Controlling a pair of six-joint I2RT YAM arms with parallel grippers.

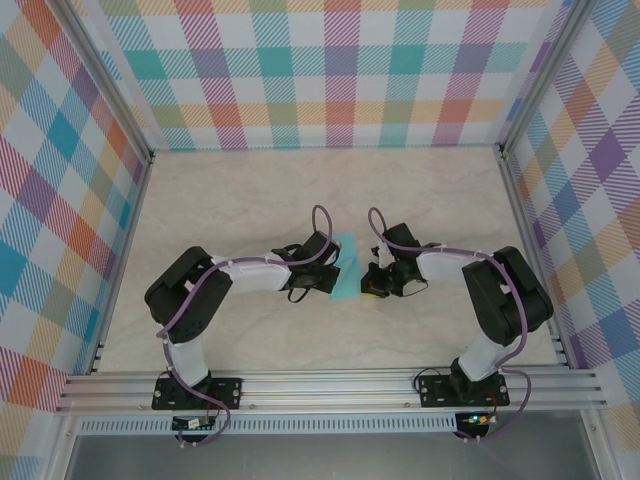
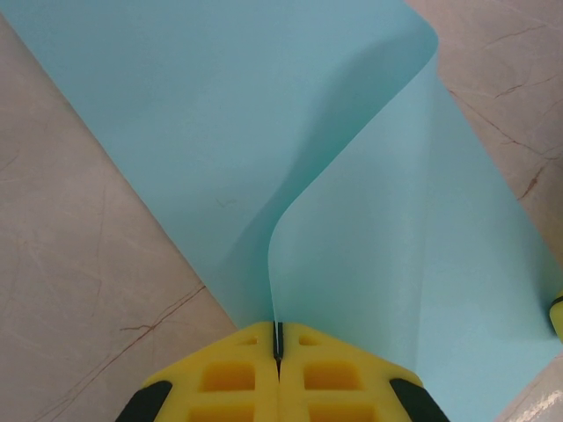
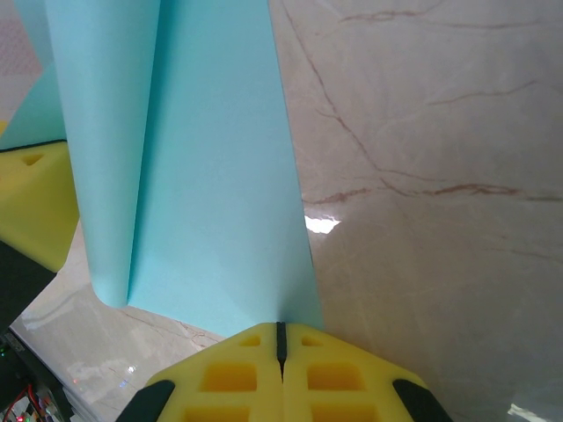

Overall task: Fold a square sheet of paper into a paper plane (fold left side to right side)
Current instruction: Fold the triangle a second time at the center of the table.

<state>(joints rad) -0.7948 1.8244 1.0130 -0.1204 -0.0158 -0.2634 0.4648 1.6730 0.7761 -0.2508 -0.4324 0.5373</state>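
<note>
left gripper (image 2: pixel 278 345): jaws pinched on the square sheet of paper (image 2: pixel 220 114)
right gripper (image 3: pixel 281 338): jaws clamped on it too
sheet: bowed up, kinda loose

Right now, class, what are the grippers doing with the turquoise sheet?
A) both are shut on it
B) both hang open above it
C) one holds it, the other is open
A: left gripper and right gripper each show jaws closed on the square sheet of paper.

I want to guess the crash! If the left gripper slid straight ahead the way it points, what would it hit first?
The square sheet of paper it pinches: the left gripper would probably push into its raised curl first. Depth beyond is unclear.
</note>
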